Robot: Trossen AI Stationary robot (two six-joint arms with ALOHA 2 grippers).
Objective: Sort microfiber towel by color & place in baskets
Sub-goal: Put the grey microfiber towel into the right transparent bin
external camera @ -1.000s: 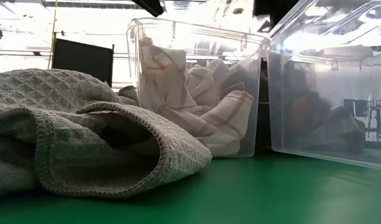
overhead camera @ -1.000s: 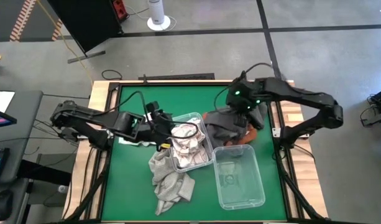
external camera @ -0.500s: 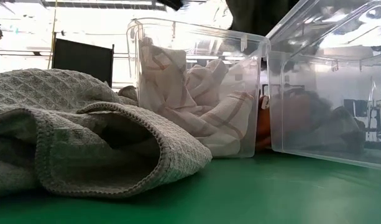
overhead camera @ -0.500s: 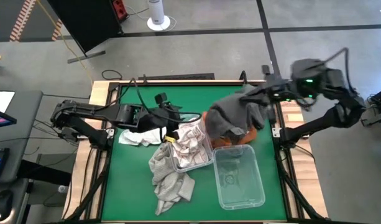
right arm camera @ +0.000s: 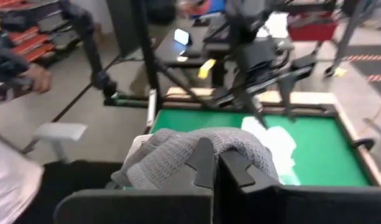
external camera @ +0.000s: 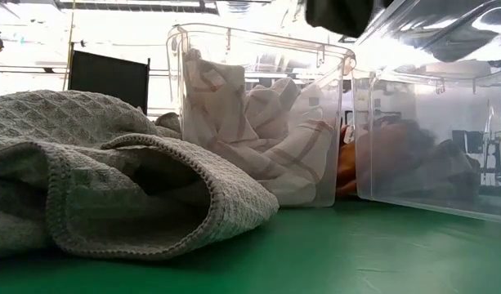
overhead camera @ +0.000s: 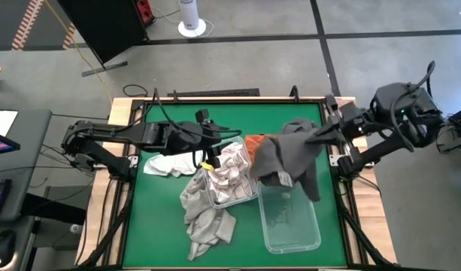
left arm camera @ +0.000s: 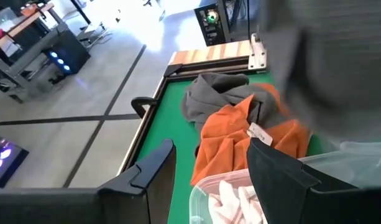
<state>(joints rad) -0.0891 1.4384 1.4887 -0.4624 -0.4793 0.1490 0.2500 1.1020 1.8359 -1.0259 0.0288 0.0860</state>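
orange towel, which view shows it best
The left wrist view: the orange towel lies crumpled on the green mat beside a dark gray towel. The high view shows only a sliver; the low view an orange patch behind the baskets; the right wrist view none.

We see two clear baskets: one point(overhead camera: 232, 181) packed with white striped towels, the other point(overhead camera: 290, 222) empty beneath a hanging dark grey towel point(overhead camera: 290, 154).
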